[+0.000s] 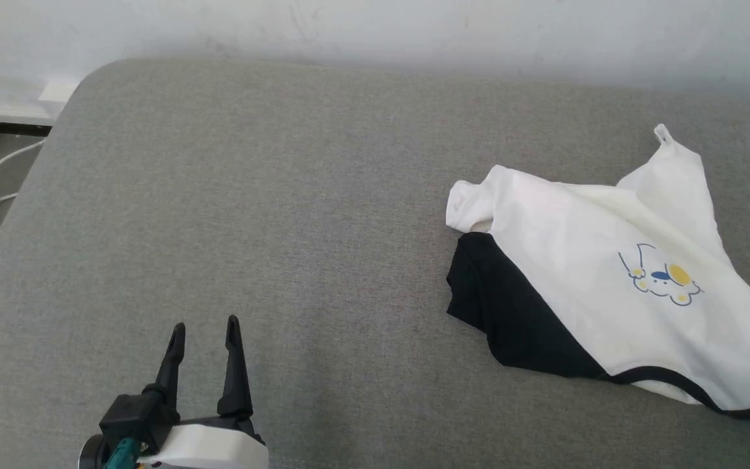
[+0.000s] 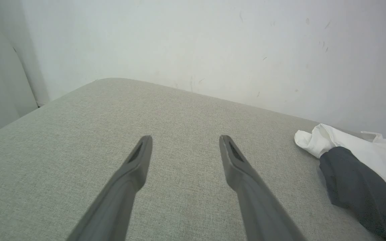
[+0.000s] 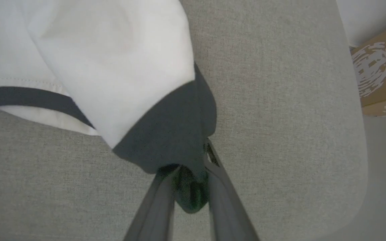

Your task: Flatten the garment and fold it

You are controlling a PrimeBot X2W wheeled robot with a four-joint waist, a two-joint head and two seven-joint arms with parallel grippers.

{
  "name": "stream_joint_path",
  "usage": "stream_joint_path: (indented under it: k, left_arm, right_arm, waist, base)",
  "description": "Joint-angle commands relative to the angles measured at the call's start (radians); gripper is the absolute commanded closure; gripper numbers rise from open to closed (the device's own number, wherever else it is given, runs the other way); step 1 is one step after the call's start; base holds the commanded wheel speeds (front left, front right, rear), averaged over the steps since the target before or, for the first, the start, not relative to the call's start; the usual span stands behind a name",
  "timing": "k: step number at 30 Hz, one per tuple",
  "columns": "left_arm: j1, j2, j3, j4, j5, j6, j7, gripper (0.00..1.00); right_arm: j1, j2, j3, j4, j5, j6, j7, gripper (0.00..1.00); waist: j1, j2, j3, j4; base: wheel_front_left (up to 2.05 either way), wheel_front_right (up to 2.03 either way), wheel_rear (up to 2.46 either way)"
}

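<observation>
While the left gripper (image 1: 206, 324) hangs released over the bare front-left part of the grey cushion (image 1: 284, 195), its two dark fingers (image 2: 136, 167) stand wide apart with nothing between them. It is well apart from the garment (image 1: 609, 260).

The garment lies crumpled on the right half of the cushion, short of the back edge that runs along the white wall (image 1: 349, 26). Its white body faces up with the small print (image 1: 661, 277) showing. One black sleeve (image 1: 512, 312) is folded under on the side nearer the cushion's middle. A white corner is rolled over just behind that sleeve.

In the right wrist view the right gripper (image 3: 191, 167) sits at the other black sleeve (image 3: 173, 127). Dark cloth is bunched into the narrow gap between its fingers, touching both. Whether they clench the cloth or merely flank it cannot be told. Beyond the cushion's rounded edge a cardboard box (image 3: 380, 73) stands on the floor.
</observation>
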Motion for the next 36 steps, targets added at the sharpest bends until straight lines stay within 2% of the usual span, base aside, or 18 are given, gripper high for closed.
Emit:
stream_joint_path:
  k: [1,7,14,19,25,30,36]
  left_arm:
    - [-0.001,-0.001,0.005,0.003,0.008,-0.005,-0.005,0.00]
    - [0.005,-0.001,0.009,0.010,0.018,-0.012,-0.005,0.00]
    - [0.026,-0.001,0.005,0.001,0.017,-0.013,-0.005,0.00]
    - [0.029,-0.001,0.007,-0.036,0.013,-0.016,-0.005,0.00]
    - [0.044,-0.001,-0.010,-0.081,0.007,-0.027,-0.005,0.00]
    - [0.073,-0.001,-0.029,-0.082,0.014,-0.025,-0.005,0.00]
    - [0.098,-0.001,-0.033,-0.079,0.028,-0.017,-0.005,0.00]
  right_arm:
    - [-0.012,0.012,0.002,0.004,-0.011,-0.002,-0.020,0.00]
    - [-0.071,0.079,0.014,-0.014,-0.003,-0.002,-0.143,0.00]
    - [-0.070,0.173,-0.030,-0.155,-0.018,-0.002,-0.254,0.00]
    - [-0.059,0.257,0.013,-0.190,-0.043,-0.002,-0.372,0.00]
    - [-0.020,0.299,0.066,-0.113,-0.054,-0.002,-0.552,0.00]
    - [0.020,0.300,0.105,0.017,0.017,-0.002,-0.738,0.00]
    - [0.020,0.300,0.139,0.088,0.054,-0.002,-0.793,0.00]
  waist:
    - [0.0001,0.0000,0.001,-0.004]
    - [0.0001,0.0000,-0.016,-0.027]
    - [0.0001,0.0000,-0.040,-0.057]
    - [0.0001,0.0000,-0.040,-0.084]
    - [0.0001,0.0000,-0.044,-0.102]
    - [0.0001,0.0000,-0.057,-0.102]
    - [0.0001,0.0000,-0.064,-0.109]
  base:
    - [0.00,0.00,0.00]
    - [0.00,0.00,0.00]
    - [0.00,0.00,0.00]
    - [0.00,0.00,0.00]
    - [0.00,0.00,0.00]
    - [0.00,0.00,0.00]
    - [0.00,0.00,0.00]
